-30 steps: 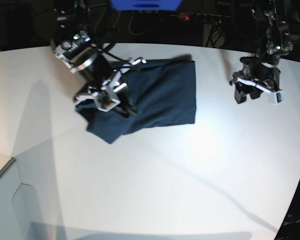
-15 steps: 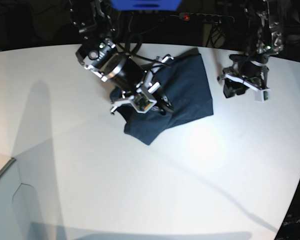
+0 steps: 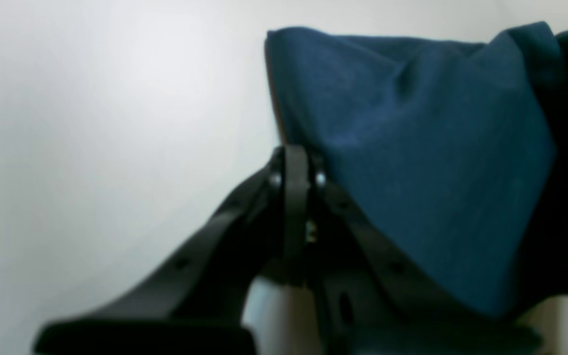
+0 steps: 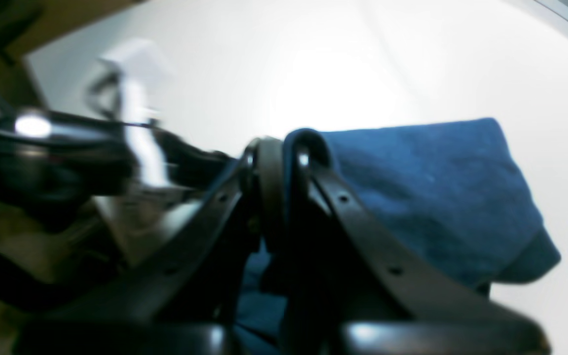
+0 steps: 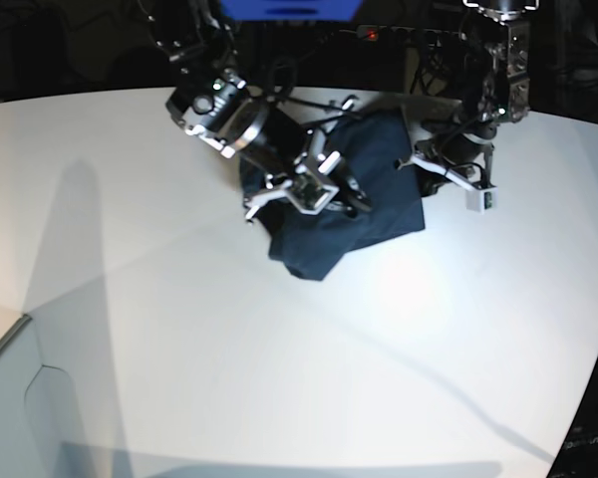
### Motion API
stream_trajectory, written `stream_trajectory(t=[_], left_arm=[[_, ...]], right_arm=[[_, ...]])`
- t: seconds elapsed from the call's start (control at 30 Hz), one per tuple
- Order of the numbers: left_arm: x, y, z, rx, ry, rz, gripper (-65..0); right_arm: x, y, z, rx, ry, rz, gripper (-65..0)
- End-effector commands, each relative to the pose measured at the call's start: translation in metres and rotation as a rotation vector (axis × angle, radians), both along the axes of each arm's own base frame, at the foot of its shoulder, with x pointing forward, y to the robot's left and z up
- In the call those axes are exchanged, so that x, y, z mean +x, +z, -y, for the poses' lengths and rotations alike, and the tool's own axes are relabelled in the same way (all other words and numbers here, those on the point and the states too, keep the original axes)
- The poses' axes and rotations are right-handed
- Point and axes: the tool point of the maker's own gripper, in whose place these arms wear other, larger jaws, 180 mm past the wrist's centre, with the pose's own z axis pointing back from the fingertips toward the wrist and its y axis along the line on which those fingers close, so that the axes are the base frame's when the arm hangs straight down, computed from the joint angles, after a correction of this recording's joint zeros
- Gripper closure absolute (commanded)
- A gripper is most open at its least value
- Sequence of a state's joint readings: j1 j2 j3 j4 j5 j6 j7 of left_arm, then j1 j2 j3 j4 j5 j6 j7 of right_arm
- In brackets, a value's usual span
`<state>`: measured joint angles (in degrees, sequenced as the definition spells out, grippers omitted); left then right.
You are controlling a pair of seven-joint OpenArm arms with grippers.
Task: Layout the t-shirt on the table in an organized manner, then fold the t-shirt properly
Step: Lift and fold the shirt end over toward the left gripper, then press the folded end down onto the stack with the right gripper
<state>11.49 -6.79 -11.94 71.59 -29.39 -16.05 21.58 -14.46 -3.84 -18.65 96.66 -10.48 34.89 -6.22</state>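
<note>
Navy t-shirt bunched in the upper middle of the base view, pinched from both sides.

The t-shirt lies crumpled on the white surface, more compact than half a second ago and shifted further toward the right of the frame. The right gripper, slightly right of center in the base view, has travelled with it, and its jaws are closed on a fold of the cloth, which wraps over one fingertip in the right wrist view. The left gripper, earlier apart from the shirt and open, now sits at the shirt's right edge; its jaws have closed, and the left wrist view shows the hem caught there.
</note>
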Motion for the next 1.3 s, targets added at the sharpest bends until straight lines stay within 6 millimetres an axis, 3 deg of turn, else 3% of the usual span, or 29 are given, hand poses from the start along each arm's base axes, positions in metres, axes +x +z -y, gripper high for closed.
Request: stream_trajectory(t=[0.0, 0.43, 0.8, 1.0, 1.07, 1.2, 1.27], left_arm=[[0.002, 0.001, -0.003, 0.016, -0.003, -0.006, 0.0], [0.013, 0.008, -0.004, 0.02, -0.004, 0.019, 0.0], [0.015, 0.01, -0.015, 0.048, -0.012, 0.023, 0.0], [0.014, 0.01, -0.018, 0.05, -0.008, 0.023, 0.0], [0.013, 0.01, -0.018, 0.052, -0.009, 0.023, 0.0], [0.013, 0.012, -0.028, 0.076, -0.016, 0.026, 0.0], [0.013, 0.012, -0.029, 0.077, -0.016, 0.026, 0.0]], right_arm=[[0.007, 0.018, -0.007, 0.048, 0.006, 0.051, 0.0], [0.023, -0.021, -0.054, -0.041, 0.139, 0.004, 0.0], [0.033, -0.042, -0.058, -0.076, 0.161, -0.038, 0.0], [0.031, -0.041, -0.058, -0.072, 0.159, -0.036, -20.3], [0.032, -0.031, -0.057, -0.06, 0.152, -0.013, -26.7], [0.033, 0.001, -0.05, -0.019, 0.117, 0.062, -32.4], [0.041, 0.014, -0.036, -0.008, 0.069, 0.094, -32.9]])
